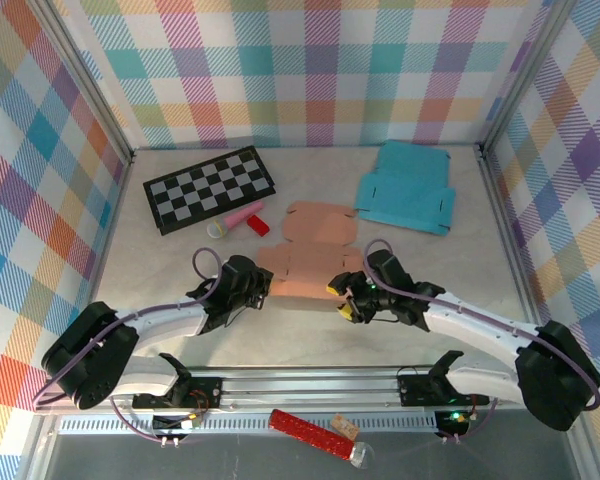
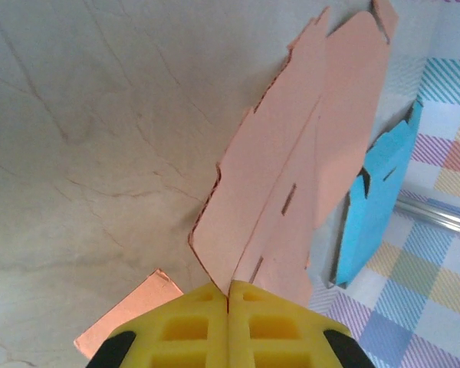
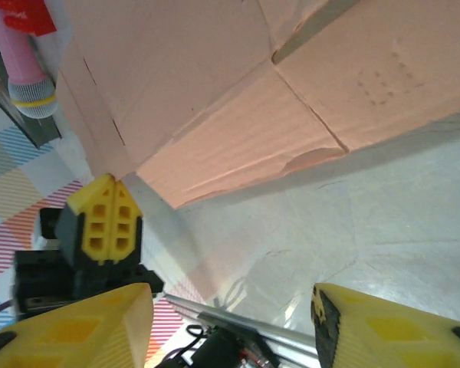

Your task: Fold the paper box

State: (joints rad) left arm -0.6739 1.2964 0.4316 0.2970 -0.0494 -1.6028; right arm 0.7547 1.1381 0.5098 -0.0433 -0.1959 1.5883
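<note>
The paper box (image 1: 310, 250) is a flat salmon-pink cardboard blank lying mid-table. My left gripper (image 1: 263, 288) is shut on its near-left flap; in the left wrist view the yellow jaws (image 2: 228, 290) pinch the thin edge of the paper box (image 2: 291, 153), which rises away from them. My right gripper (image 1: 345, 298) stands open at the blank's near-right edge. In the right wrist view its fingers (image 3: 230, 307) hang apart over bare table, just short of the paper box (image 3: 238, 100), with nothing between them. The left gripper (image 3: 103, 218) shows there too, clamped on the sheet's corner.
A blue flat box blank (image 1: 405, 188) lies at the back right, and a checkerboard (image 1: 210, 188) at the back left. A pink cylinder (image 1: 238, 218) and a red block (image 1: 257, 225) sit just left of the pink blank. A red item (image 1: 315, 432) lies beyond the front rail.
</note>
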